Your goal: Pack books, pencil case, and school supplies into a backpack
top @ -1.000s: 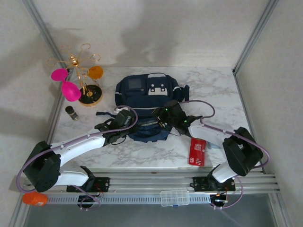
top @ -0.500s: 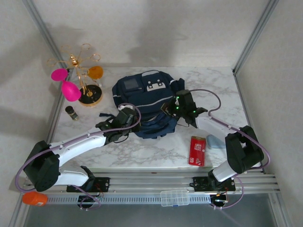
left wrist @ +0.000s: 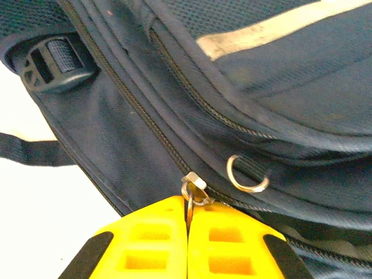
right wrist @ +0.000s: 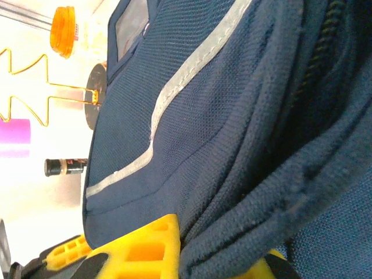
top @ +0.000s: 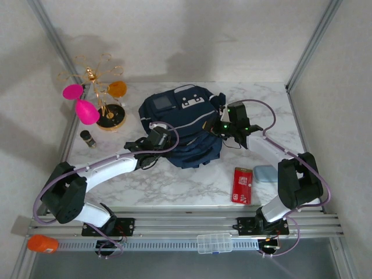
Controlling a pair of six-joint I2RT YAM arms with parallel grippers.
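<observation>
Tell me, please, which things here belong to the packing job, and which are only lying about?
For the job: backpack, red booklet, pale blue pouch.
Lying about: gold stand with coloured glasses, small dark bottle, clear box.

We can read no word, number or brand anywhere. The red packet (top: 242,185) carries white marks at its near end and the small dark bottle (right wrist: 65,167) has a label, but both are too small and blurred for us to make out. The white patches (top: 193,103) on the backpack (top: 180,125) show us only dark specks, not letters.
</observation>
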